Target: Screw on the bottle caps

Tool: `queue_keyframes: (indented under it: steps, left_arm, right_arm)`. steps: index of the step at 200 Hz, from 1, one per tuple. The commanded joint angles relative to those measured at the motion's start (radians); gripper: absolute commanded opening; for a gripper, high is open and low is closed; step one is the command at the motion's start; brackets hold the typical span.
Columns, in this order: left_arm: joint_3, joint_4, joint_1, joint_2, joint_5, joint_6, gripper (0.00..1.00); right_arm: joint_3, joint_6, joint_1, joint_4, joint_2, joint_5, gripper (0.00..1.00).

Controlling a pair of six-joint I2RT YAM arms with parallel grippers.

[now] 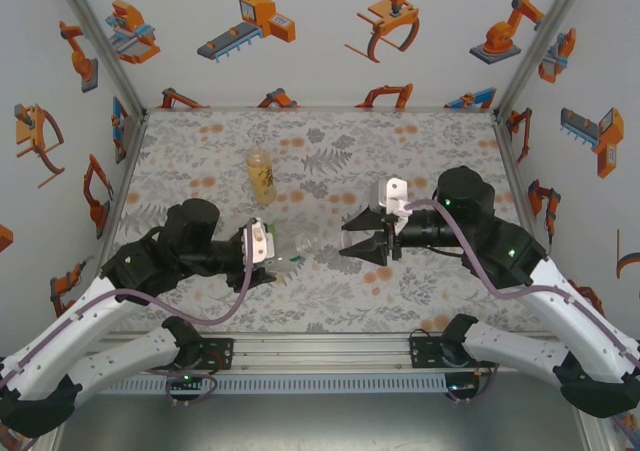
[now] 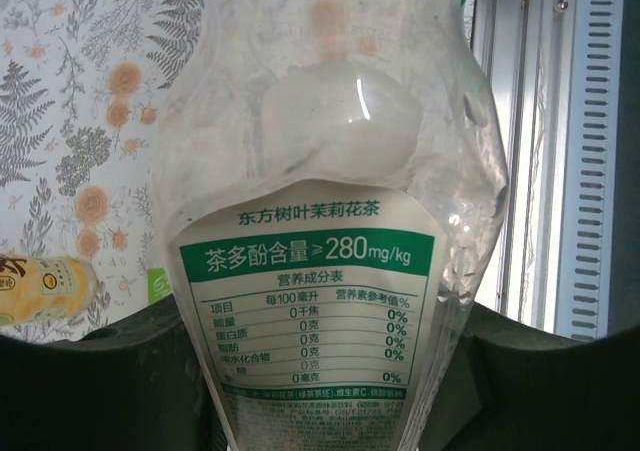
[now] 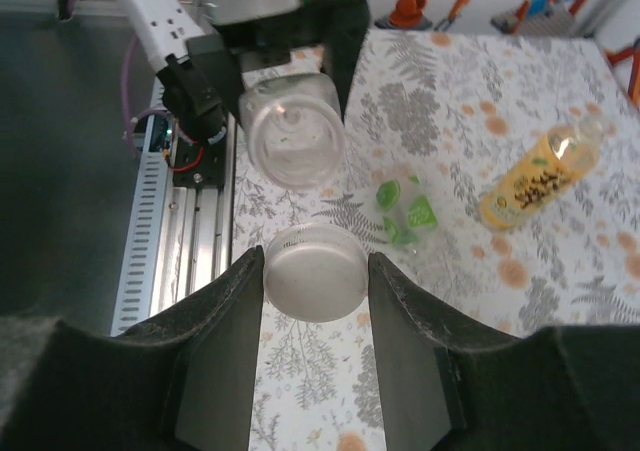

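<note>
**Left gripper** (image 1: 272,253): the jaws are pinched onto the labelled lower body of the slim clear plastic bottle with white-green label (image 2: 320,271). The bottle is carried on its side above the floral tabletop (image 1: 420,141), toward the middle of the near edge, with its neck pointing at the opposite arm. The judged purpose is to hold the bottle for uncapping. The thin wall looks dented and yielding.

**Right gripper** (image 1: 352,241): the jaws are clamped across the rim of a small round translucent whitish plastic cap (image 3: 313,279). The cap is roughly in line with the neck but apart from it, and it is not seated.

**Other items:** an amber plastic bottle with yellow label (image 1: 260,171) sits toward the far edge. A squat clear green-marked bottle (image 3: 405,209) rests on the tabletop close by the held bottle.
</note>
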Motion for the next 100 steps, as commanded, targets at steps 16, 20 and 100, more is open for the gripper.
queue_keyframes:
  steps: [16,20,100]
  left_arm:
    - [0.049,-0.038,-0.012,0.036,0.031,0.039,0.00]
    - [0.052,-0.038,-0.014,0.039,0.031,0.039,0.00]
    - [0.098,-0.078,-0.033,0.119,0.030,0.047,0.00]
  right_arm:
    - [0.060,-0.115,-0.003,-0.015,0.045,-0.155,0.00]
    - [0.065,-0.115,-0.003,-0.015,0.050,-0.162,0.00]
    - [0.104,-0.122,0.026,-0.043,0.126,-0.132,0.00]
